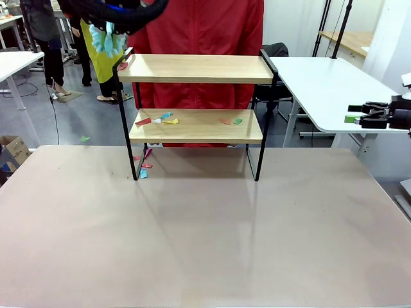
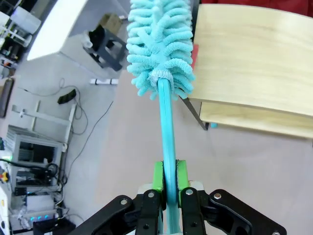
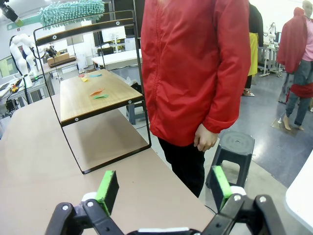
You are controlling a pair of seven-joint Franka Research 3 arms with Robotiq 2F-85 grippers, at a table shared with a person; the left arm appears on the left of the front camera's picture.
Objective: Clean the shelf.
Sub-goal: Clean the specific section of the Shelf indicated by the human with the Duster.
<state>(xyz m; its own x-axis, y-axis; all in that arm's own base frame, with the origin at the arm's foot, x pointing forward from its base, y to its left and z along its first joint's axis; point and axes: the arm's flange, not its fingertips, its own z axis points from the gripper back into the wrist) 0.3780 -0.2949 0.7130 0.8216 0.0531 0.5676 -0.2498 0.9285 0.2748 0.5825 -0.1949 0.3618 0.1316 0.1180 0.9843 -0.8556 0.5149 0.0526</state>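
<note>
A soft, probably light duster [image 2: 159,44] is pinched by its stiff handle in the left hand [image 2: 168,171], shelf [image 2: 254,63] just ahead; right hand [image 3: 164,185] spread.

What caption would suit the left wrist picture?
Left gripper clamps a teal duster beside the shelf's top board.

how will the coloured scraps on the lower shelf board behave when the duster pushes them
Probably very light: the scraps look thin and flat, so they should slide or flutter away. Several lie on the table too, so expect scattering, not one pile.
</note>
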